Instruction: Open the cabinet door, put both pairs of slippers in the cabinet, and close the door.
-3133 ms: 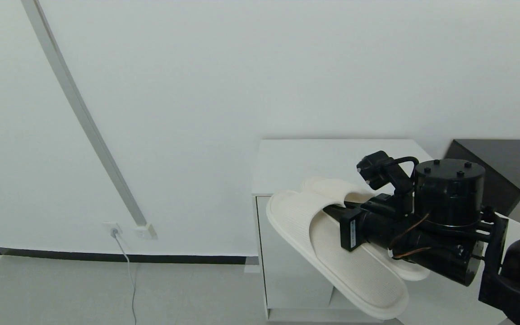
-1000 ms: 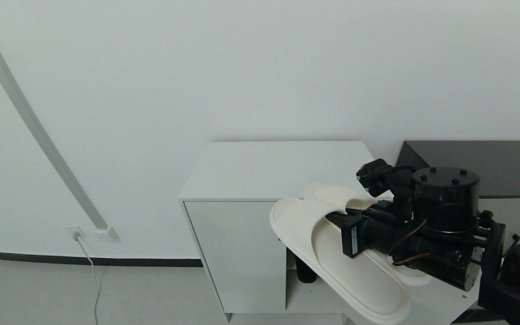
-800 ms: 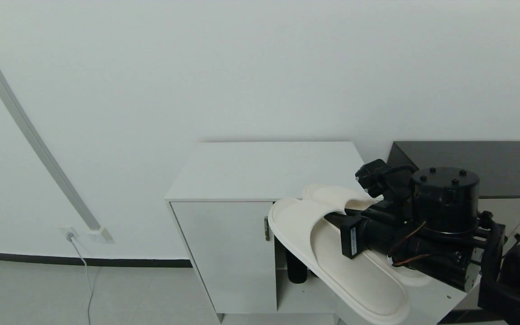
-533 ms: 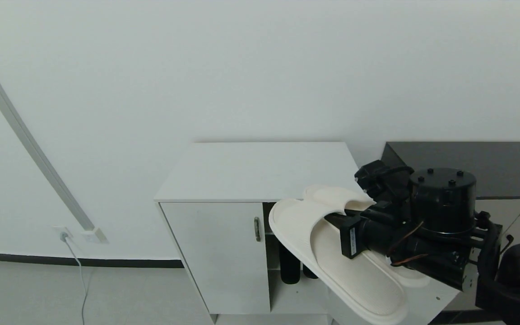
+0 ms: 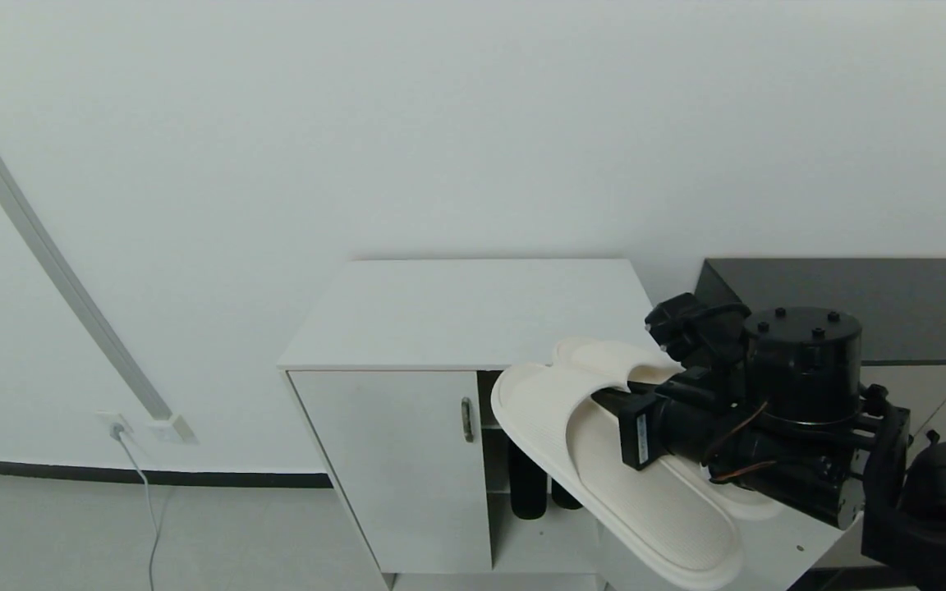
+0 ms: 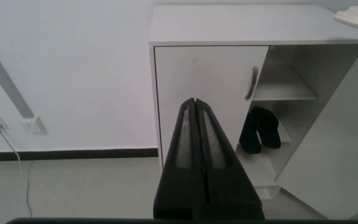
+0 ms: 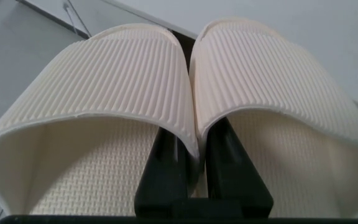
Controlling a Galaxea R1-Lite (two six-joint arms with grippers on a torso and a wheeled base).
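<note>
With the cabinet [image 5: 465,316] standing half open against the wall, the job looks about midway from the head view. Its right door [image 5: 801,542] is swung out towards the room and its left door [image 5: 391,468] is shut. A dark pair [image 5: 528,488], which I take for the first slippers, lies inside the open half, low down. The white slippers [image 5: 654,501] are not in yet: they hang in the air just in front of the cabinet's open side, carried by the right gripper [image 5: 608,398]. Stowing them and closing the door are what remain.

From the left wrist view, the left gripper [image 6: 194,143] hovers in front of the cabinet's shut door, its two fingers pressed flat together with nothing between them. Beyond it the open half shows a shelf [image 6: 284,93] that looks bare. The dark pair lies in the compartment beneath that shelf, the two slippers side by side and touching.

From the right wrist view, the right gripper's fingers are clamped on the inner strap edges of the two white slippers, pinching the pair together. Both soles lie level on either side of the fingers.
</note>
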